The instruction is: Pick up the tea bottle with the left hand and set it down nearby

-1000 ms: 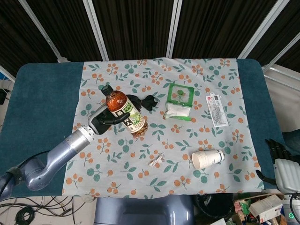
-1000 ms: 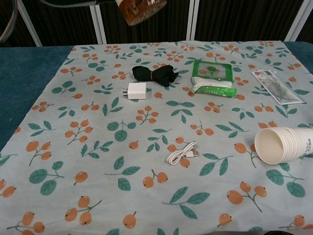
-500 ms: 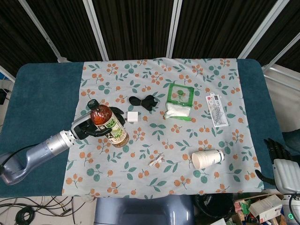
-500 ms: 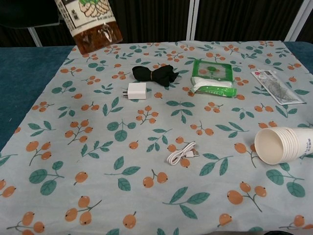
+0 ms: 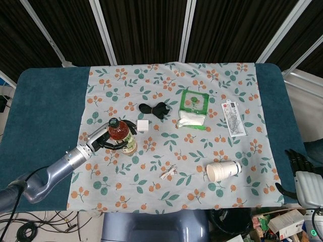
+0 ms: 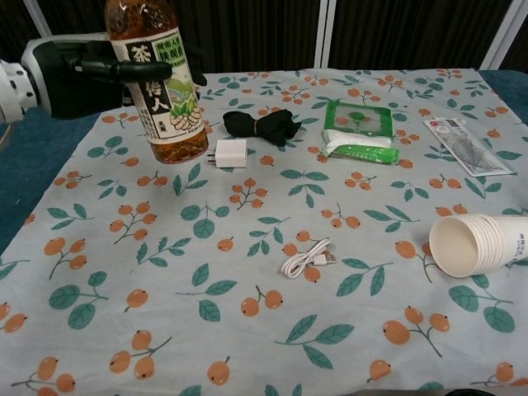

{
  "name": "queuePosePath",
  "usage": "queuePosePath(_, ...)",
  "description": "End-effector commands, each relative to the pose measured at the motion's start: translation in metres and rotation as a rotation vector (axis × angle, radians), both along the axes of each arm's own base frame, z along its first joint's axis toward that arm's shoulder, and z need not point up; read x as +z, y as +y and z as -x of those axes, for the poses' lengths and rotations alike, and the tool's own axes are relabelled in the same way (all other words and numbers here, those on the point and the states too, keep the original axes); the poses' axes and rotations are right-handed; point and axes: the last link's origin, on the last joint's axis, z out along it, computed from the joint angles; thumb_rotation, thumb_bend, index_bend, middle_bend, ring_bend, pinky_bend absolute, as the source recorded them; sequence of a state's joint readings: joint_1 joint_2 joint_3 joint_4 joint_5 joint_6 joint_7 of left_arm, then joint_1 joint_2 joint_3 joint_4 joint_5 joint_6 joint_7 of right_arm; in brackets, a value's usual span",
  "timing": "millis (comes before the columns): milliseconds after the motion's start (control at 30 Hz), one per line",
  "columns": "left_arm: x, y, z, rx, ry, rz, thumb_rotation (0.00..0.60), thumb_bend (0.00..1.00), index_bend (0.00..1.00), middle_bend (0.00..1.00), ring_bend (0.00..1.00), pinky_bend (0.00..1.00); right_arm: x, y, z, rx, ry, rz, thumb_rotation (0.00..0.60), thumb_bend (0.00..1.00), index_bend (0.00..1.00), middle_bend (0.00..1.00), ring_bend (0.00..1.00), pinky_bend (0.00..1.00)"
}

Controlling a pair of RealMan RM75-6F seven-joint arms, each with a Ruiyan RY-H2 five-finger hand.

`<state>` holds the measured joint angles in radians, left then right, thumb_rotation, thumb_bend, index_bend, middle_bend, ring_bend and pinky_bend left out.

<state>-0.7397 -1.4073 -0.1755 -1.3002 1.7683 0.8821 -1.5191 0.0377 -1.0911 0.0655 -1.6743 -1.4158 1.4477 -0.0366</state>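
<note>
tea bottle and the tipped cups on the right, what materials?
Amber tea bottle with printed label: apparently clear glossy plastic; brown liquid shows through, glints on the shoulder. Stack of white cups lying on its side: probably matte paper; opaque, thin nested rims, no shine.

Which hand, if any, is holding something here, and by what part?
The left hand holds the tea bottle around its upper body, fingers across the label. The right hand holds nothing.
</note>
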Motion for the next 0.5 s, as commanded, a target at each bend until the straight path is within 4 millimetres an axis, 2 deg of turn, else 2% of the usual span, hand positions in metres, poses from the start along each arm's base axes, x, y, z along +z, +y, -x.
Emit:
queuePosePath(33,-0.029,0.006,0.015,0.044,0.073,-0.084,0.6,0.58,0.27,0.33,0.28,0.58,0.0,0.0,0.0,0.0,0.0,0.001,0.6,0.13,0.0,0.05,0.06,0.15)
queuePosePath(233,-0.053,0.006,0.025,0.05,0.132,-0.094,0.6,0.58,0.27,0.33,0.28,0.57,0.0,0.0,0.0,-0.001,-0.001,0.0,0.6,0.13,0.0,0.05,0.06,0.15)
queuePosePath(500,-0.075,0.008,0.026,0.018,0.162,-0.139,0.6,0.57,0.26,0.33,0.28,0.57,0.001,0.0,0.001,0.0,-0.002,0.002,0.6,0.13,0.0,0.05,0.06,0.15)
